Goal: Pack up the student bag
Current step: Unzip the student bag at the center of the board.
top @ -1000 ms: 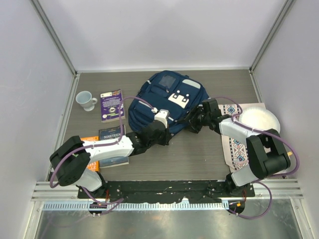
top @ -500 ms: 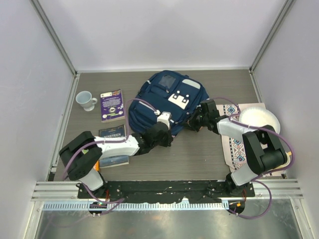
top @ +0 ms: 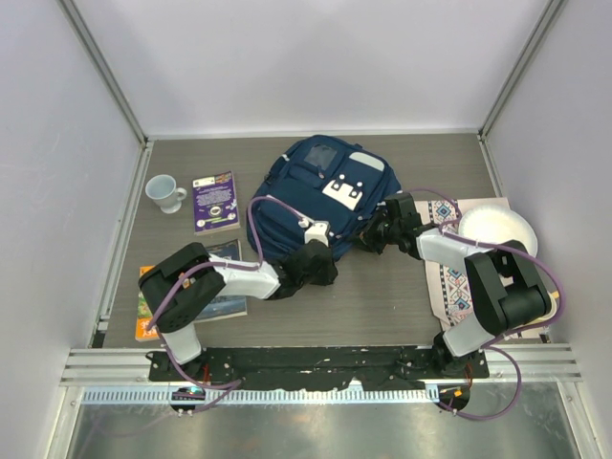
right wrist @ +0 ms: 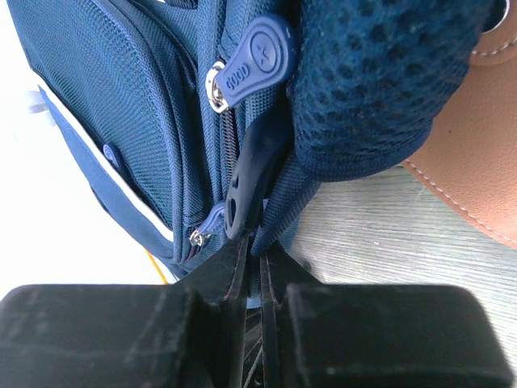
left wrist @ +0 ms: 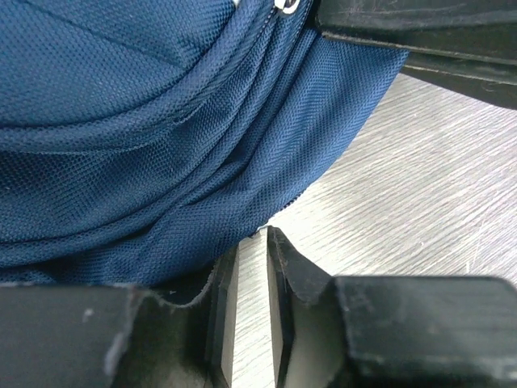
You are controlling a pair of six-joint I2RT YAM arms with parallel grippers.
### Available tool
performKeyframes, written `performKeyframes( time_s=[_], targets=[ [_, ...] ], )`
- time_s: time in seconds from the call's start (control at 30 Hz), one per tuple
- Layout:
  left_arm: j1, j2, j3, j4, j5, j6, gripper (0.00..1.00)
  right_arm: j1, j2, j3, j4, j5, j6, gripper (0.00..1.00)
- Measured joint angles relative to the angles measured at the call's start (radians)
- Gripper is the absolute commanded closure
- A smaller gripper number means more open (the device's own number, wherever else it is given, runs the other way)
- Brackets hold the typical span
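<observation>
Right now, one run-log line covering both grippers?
left gripper: slightly open, empty, at student bag edge | right gripper: shut on navy shoulder strap

The backpack [top: 320,186] is navy blue with thin white stripes and a white patch [top: 342,192]; its zipper pull [right wrist: 254,52] is a lighter blue. The tabletop [top: 382,296] is grey-brown wood grain. On the left are a white mug [top: 164,191], a purple book [top: 214,201] and an orange book [top: 145,304]. On the right are a white plate [top: 497,232] and a cream placemat [top: 457,282] with a dark geometric band.
</observation>
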Motion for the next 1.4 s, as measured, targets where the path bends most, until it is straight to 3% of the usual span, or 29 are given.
performKeyframes(
  time_s=[0.23,0.47,0.6,0.87,1.03,1.17,1.4],
  targets=[
    [-0.015,0.001,-0.011,0.043,-0.059,-0.042,0.54,0.0,0.0,-0.002,0.003,-0.004,-0.002,0.88],
    [-0.045,0.001,-0.034,0.101,-0.163,-0.064,0.53,0.0,-0.006,-0.008,0.007,-0.005,-0.004,0.88],
    [-0.055,0.014,-0.036,0.132,-0.212,-0.068,0.6,0.0,-0.016,-0.01,0.008,-0.004,-0.008,0.88],
    [-0.057,0.031,-0.036,0.146,-0.267,-0.084,0.99,0.0,-0.023,-0.018,0.01,-0.003,-0.018,0.89],
    [-0.058,0.028,-0.037,0.148,-0.282,-0.088,1.0,0.0,-0.024,-0.018,0.011,-0.003,-0.019,0.9],
    [-0.059,-0.001,-0.05,0.137,-0.281,-0.079,1.0,-0.003,-0.029,-0.016,0.0,0.004,-0.029,0.99],
    [-0.063,-0.165,-0.106,0.055,-0.225,-0.002,1.0,-0.079,-0.035,0.026,-0.072,-0.048,-0.066,0.99]
  ],
)
